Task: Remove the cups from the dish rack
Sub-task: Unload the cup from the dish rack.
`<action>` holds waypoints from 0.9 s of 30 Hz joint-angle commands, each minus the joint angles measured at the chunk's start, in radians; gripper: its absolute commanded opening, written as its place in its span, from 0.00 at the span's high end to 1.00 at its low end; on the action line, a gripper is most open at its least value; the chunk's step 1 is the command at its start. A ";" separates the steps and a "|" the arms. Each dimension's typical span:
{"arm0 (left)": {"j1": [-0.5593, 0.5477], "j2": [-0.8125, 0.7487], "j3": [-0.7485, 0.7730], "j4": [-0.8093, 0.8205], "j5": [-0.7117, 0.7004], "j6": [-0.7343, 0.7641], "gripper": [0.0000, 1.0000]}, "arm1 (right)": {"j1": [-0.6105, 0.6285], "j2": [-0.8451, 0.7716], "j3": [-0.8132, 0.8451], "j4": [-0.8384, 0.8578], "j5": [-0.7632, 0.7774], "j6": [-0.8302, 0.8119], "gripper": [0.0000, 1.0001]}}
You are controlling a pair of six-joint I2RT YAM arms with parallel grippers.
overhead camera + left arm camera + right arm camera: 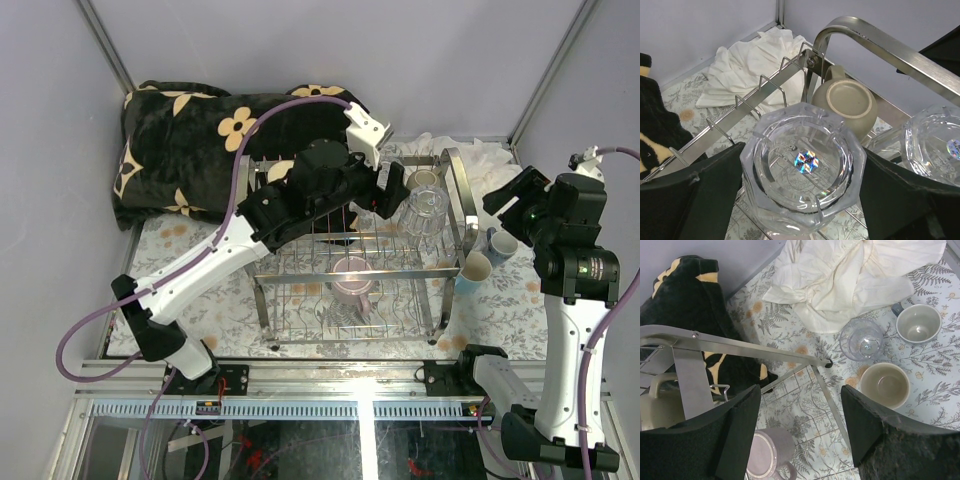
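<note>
Silver wire makes the dish rack [300,290]. At its right end a clear ribbed glass [802,170] stands bottom up, and the left claw [804,147] is clamped on it, one black finger pressed to each side. Just behind it a beige cup [845,102] leans bottom out, by the rack's big handle. A second clear glass [940,145] stands near. A pink mug [352,275] sits low in the rack's middle. The right claw [800,388] hangs over the rack's end, fingers apart, holding nothing. Under it, on the flowery table [935,395], stand a see-through cup [861,340], a cream cup [885,385] and a pale mug [918,322], near a white cloth [850,275].
</note>
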 commanded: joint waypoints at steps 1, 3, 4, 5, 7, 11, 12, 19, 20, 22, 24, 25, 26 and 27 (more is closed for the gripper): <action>-0.003 -0.010 -0.022 0.104 -0.047 0.020 0.19 | -0.003 -0.010 -0.003 0.024 -0.029 -0.003 0.28; -0.003 -0.015 -0.029 0.110 -0.055 0.018 0.25 | -0.004 -0.009 -0.002 0.025 -0.029 -0.003 0.28; -0.003 -0.021 -0.034 0.115 -0.057 0.017 0.27 | -0.003 -0.010 -0.003 0.026 -0.028 -0.002 0.28; -0.004 -0.028 -0.042 0.123 -0.061 0.017 0.28 | -0.004 -0.009 -0.003 0.026 -0.028 -0.002 0.28; -0.004 -0.042 -0.061 0.140 -0.067 0.017 0.34 | -0.005 -0.009 -0.005 0.028 -0.028 -0.003 0.28; -0.004 -0.057 -0.075 0.150 -0.068 0.018 0.50 | -0.004 -0.009 -0.010 0.032 -0.034 0.000 0.28; -0.003 -0.056 -0.074 0.146 -0.067 0.017 0.56 | -0.004 -0.008 -0.011 0.032 -0.036 0.001 0.28; -0.004 -0.056 -0.063 0.133 -0.072 0.004 0.89 | -0.004 -0.008 -0.010 0.031 -0.035 0.001 0.28; -0.004 -0.060 -0.059 0.132 -0.077 0.002 0.90 | -0.004 -0.008 -0.009 0.032 -0.034 0.003 0.28; -0.003 -0.068 -0.043 0.129 -0.091 0.001 0.93 | -0.004 -0.007 -0.008 0.035 -0.036 0.004 0.28; -0.003 -0.078 -0.022 0.119 -0.113 -0.005 0.94 | -0.004 -0.003 -0.003 0.038 -0.041 0.003 0.28; -0.003 -0.082 -0.011 0.116 -0.118 -0.006 0.94 | -0.004 0.001 0.002 0.040 -0.043 0.005 0.28; -0.004 -0.088 0.000 0.116 -0.122 -0.008 0.95 | -0.003 0.004 0.007 0.043 -0.045 0.005 0.28; -0.003 -0.095 0.009 0.116 -0.126 -0.011 0.95 | -0.004 0.007 0.013 0.043 -0.046 0.005 0.28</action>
